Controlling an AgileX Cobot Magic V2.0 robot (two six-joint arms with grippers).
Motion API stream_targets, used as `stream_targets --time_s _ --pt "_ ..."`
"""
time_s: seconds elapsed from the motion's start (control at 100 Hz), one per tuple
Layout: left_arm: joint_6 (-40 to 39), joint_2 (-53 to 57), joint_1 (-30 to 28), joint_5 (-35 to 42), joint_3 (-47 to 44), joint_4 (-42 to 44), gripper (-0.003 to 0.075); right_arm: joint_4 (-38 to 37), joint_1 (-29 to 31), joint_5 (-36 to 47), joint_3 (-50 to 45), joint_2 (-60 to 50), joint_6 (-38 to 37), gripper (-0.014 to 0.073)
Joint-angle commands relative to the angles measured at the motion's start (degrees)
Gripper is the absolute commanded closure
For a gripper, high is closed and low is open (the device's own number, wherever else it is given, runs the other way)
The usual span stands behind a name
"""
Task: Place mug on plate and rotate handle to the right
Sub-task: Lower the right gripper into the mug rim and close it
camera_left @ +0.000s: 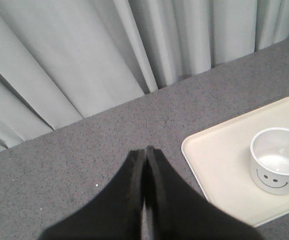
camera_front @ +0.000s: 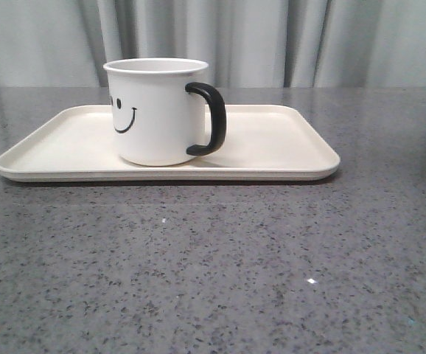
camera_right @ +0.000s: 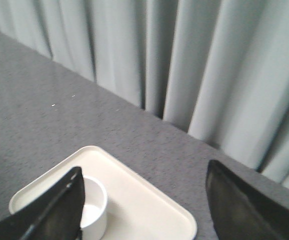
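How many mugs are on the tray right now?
1. A white cylindrical mug with a black smiley face stands upright on the cream rectangular tray, left of its middle in the front view, black loop handle pointing right. Nothing looks hidden.

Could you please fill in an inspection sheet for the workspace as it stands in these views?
Surface: grey speckled table, a few bright specks on it.
Plate: cream plate lies flat on the table.
Mug: white mug stands upright on the plate, left of its middle in the front view, and looks empty inside.
Handle: black handle points right in the front view.
Clutter: nothing seen.
Left tool: left tool is shut, holding nothing, above bare table beside the plate.
Right tool: right tool is open, holding nothing, raised above the plate and clear of the mug.
Cables: nothing seen.
Surroundings: pale pleated curtain behind the table.
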State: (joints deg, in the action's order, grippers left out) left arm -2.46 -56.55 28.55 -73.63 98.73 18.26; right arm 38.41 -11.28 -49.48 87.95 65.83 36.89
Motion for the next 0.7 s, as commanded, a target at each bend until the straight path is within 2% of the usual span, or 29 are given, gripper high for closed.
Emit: stream_targets --time_s 0.0,0.1,0.27,0.69 --pt "-0.6 0.6 0.4 1.2 -0.6 1.1 0.0740 3.7 -2.0 -2.0 6.4 4.3 0.3 0.0077" --pt "-0.6 0.6 0.4 1.2 -1.6 1.1 0.0740 4.8 -4.5 -6.0 9.7 9.7 0.3 0.0077" --pt "-0.6 0.6 0.4 1.2 -1.7 1.1 0.0740 5.1 -7.8 -8.2 10.6 17.1 0.3 0.0077" --pt "-0.6 0.6 0.4 1.2 -1.7 1.1 0.0740 6.0 -9.2 -13.0 10.6 32.4 0.3 0.0077"
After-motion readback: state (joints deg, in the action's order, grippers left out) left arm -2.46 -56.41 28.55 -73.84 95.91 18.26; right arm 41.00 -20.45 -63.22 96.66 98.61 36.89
